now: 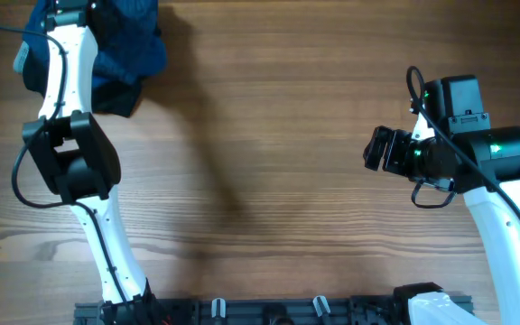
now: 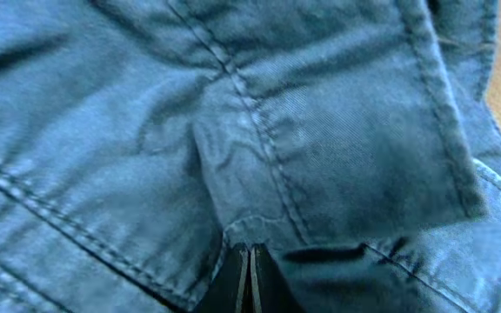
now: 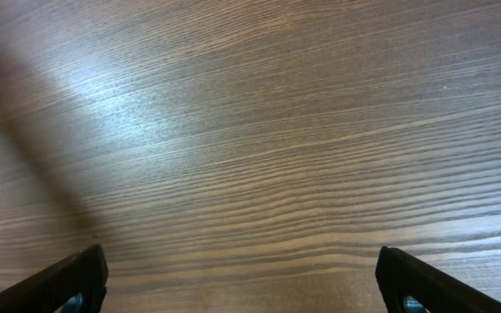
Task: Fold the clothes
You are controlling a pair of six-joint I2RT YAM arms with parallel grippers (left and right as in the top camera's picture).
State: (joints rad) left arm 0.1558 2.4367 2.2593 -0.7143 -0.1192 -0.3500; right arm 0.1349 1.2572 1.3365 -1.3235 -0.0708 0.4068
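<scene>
- Table (image 1: 287,135): 1, wood.
- Blue garment (image 1: 132,45): 1 crumpled heap at the far-left corner, partly under my left arm. A darker bit shows at its edge; can't tell if it's a 2nd item.
- Claws: 2. My left claw (image 2: 250,280) is squeezed tight on a seam ridge of the cloth. My right claw (image 1: 379,149) is spread wide w/ nothing in it, well apart from the heap.
- Risk: the pinch looks thin, so a pull may slip off, or drag the whole heap bunched.
</scene>
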